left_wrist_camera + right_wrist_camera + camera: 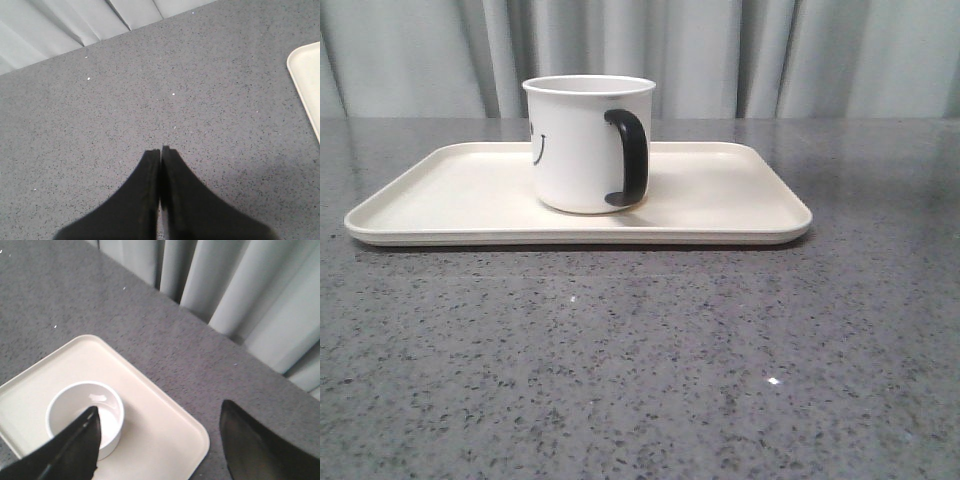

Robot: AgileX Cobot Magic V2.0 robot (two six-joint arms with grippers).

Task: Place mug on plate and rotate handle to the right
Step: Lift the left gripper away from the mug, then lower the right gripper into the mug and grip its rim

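Note:
The white mug (582, 143) stands upright on the cream plate (740, 195), near its middle. Its black handle (629, 157) faces the camera, turned slightly right; part of the smiley face shows on its left side. In the right wrist view I look down into the mug (82, 412) on the plate (150, 430). My right gripper (159, 412) hangs open above the plate's corner, holding nothing; one finger overlaps the mug's rim in the picture. My left gripper (161, 149) is shut over bare tabletop, with the plate's edge (306, 75) off to one side. No gripper shows in the front view.
Grey speckled tabletop (640, 380) surrounds the plate. Pale grey curtains (720, 50) hang along the table's far edge.

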